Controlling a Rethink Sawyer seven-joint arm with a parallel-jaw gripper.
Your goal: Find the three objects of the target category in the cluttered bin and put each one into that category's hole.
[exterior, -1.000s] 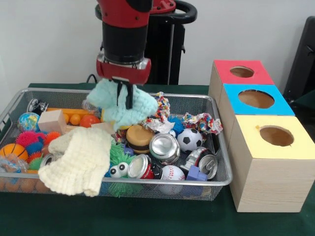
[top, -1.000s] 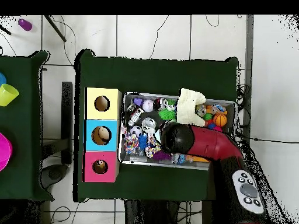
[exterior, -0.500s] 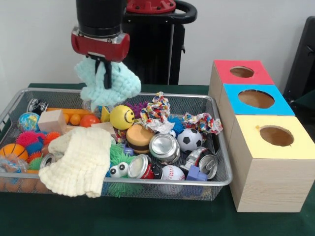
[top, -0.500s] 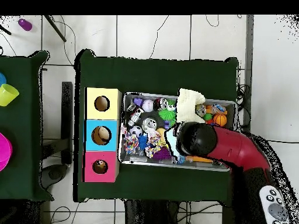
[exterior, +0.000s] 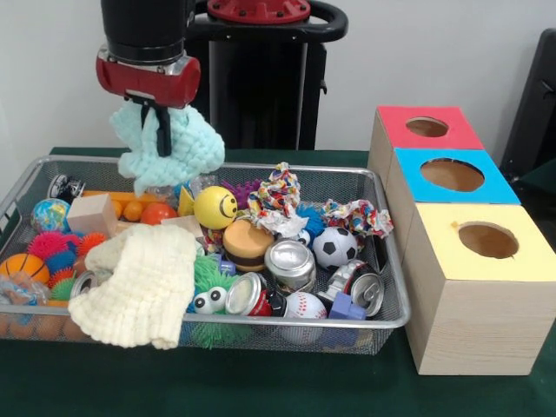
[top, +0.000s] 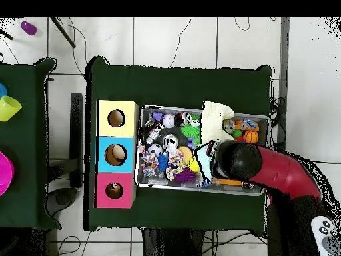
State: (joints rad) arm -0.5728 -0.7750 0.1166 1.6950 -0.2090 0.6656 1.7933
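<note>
the gripper (exterior: 161, 130) hangs above the far left part of the wire bin (exterior: 382, 323), its dark fingers (exterior: 162, 137) pinched on a pale blue knitted cloth (exterior: 169, 149) that dangles clear of the clutter. only the front view shows this grip; from overhead the arm (top: 280, 175) covers the gripper, and just a sliver of the blue cloth (top: 206, 162) peeks out beside it.

below and nearer the camera, a cream knitted cloth (exterior: 143, 282) drapes over the bin's front rim. in the overhead view it shows as a pale patch (top: 216, 120) lying over the bin's edge. a yellow smiley ball (exterior: 215, 207), a toy burger (exterior: 246, 243), crushed cans (exterior: 290, 261) and a small soccer ball (exterior: 334, 247) sit among the clutter.

beside the bin stand three boxes with round holes: red (exterior: 460, 129), blue (exterior: 491, 185) and yellow (exterior: 528, 256). the overhead view alone looks down into the holes, and something pale shows inside the blue box's hole (top: 116, 155).
</note>
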